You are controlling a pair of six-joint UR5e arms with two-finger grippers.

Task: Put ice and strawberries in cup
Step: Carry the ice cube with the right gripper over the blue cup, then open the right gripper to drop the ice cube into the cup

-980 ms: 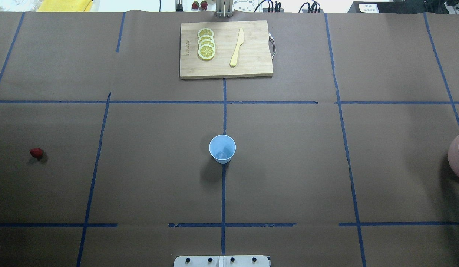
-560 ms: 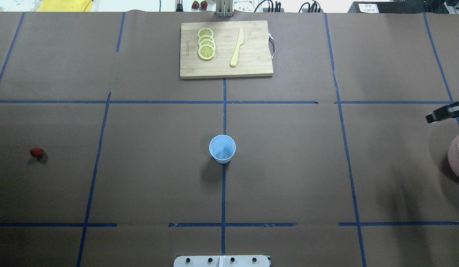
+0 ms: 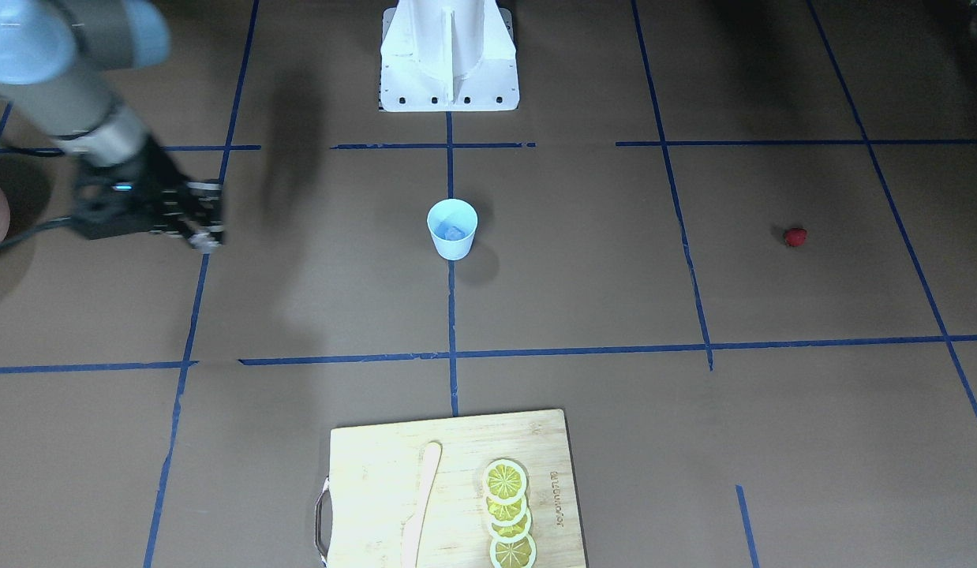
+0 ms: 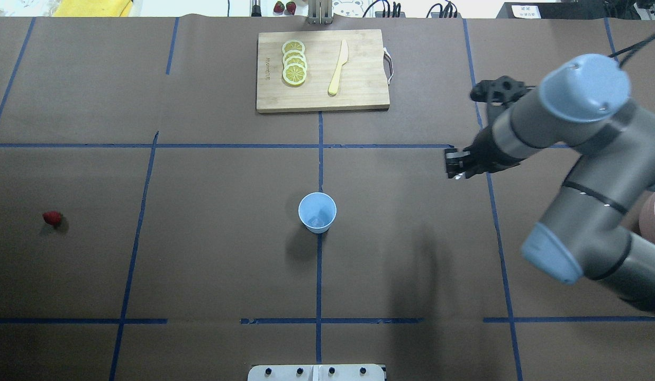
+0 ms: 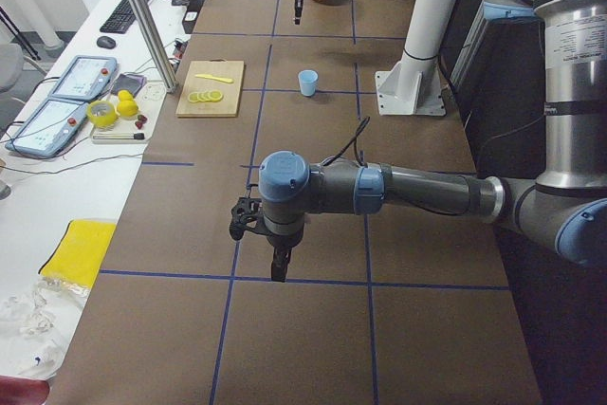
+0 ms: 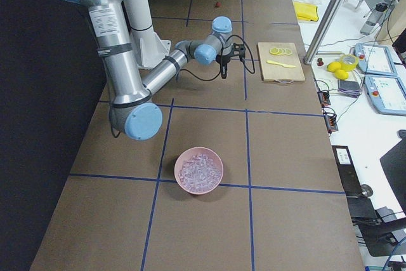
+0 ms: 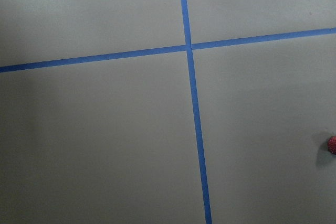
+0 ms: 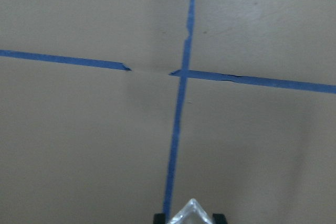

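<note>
The right arm (image 4: 587, 174) comes in bent at the elbow; the right gripper (image 4: 454, 165) points down above the table, pinching the ice (image 8: 192, 213) at its tips; the left arm (image 5: 417, 192) is stretched out low; the left gripper (image 5: 277, 270) points down, its jaws unclear.

The cup (image 4: 317, 211), ice (image 3: 454, 233) inside, stands mid-worktop (image 4: 200, 238); strawberry (image 4: 52, 217) far to its left, cutting board (image 4: 365, 79) beyond it, bowl (image 6: 198, 170) far right

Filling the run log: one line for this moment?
right hand: holds ice cube, apart from cup | strawberry: on table | left hand: over table, grip unclear
</note>
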